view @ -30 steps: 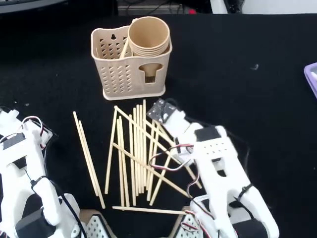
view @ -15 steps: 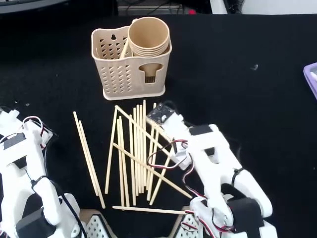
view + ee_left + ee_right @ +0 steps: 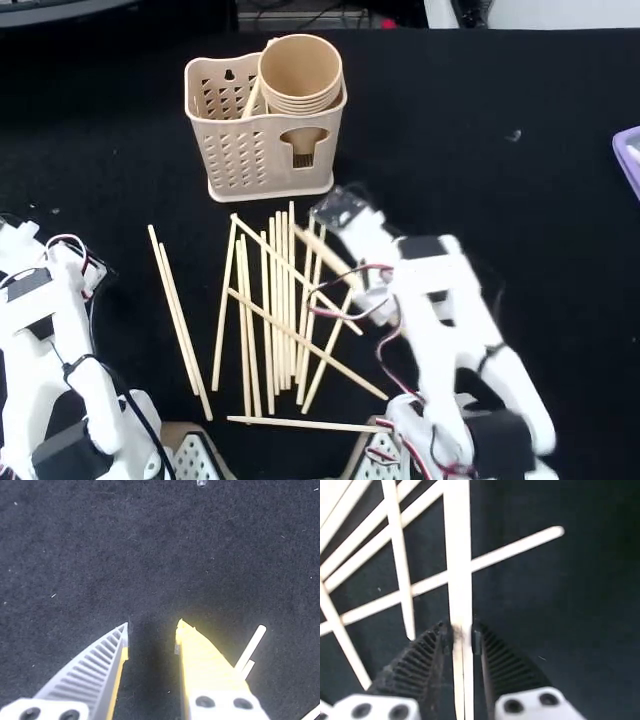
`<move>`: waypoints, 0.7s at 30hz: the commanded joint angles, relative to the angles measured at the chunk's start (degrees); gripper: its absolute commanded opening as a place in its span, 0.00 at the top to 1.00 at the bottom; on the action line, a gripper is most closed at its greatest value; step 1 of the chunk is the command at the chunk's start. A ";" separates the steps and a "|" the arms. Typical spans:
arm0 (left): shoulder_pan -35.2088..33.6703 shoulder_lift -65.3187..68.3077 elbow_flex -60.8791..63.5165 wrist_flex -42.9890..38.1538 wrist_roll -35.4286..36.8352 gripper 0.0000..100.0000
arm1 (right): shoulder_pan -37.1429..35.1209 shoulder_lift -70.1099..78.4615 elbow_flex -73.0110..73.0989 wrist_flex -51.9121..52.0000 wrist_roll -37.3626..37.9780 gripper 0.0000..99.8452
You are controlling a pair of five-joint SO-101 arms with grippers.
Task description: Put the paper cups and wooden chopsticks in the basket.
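Note:
The beige basket (image 3: 250, 150) stands at the back of the black table, with a stack of paper cups (image 3: 300, 72) and one chopstick (image 3: 252, 100) inside it. Several wooden chopsticks (image 3: 270, 310) lie scattered in front of it. My right arm (image 3: 430, 300) is over the pile's right side. My right gripper (image 3: 461, 630) is shut on two chopsticks (image 3: 458, 555) that point away from the fingers over other crossed sticks. My left arm (image 3: 40, 330) sits at the near left. My left gripper (image 3: 152, 625) is open over bare cloth, with a chopstick end (image 3: 252, 645) beside it.
A purple object (image 3: 630, 150) pokes in at the table's right edge. Black cloth (image 3: 480, 130) covers the table to the right of the basket and at the far left. The arms' bases and cables take up the near edge.
My right arm stayed low over the right side of the chopstick pile, shifting only slightly, with two chopsticks in its fingers. My left arm has not moved.

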 commanded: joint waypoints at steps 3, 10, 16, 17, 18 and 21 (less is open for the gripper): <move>0.40 -1.58 -0.40 -0.79 0.00 0.84 | 2.55 -16.92 -8.31 13.45 1.41 0.99; 0.48 -1.67 -0.48 -0.79 0.00 0.84 | -8.97 -36.44 -26.42 19.43 -10.11 0.99; 0.40 -1.67 -0.48 -0.79 0.00 0.84 | -18.90 -33.89 -29.23 -9.05 -23.91 0.99; 0.40 -1.67 -0.48 -0.79 0.00 0.84 | -19.60 -32.22 -28.09 -15.38 -25.23 0.99; 0.40 -1.67 -0.48 -0.79 0.00 0.84 | -20.13 -30.37 -27.21 -21.19 -26.20 0.99; 0.40 -1.67 -0.48 -0.79 0.00 0.84 | -22.24 -23.25 -25.71 -38.15 -26.99 0.99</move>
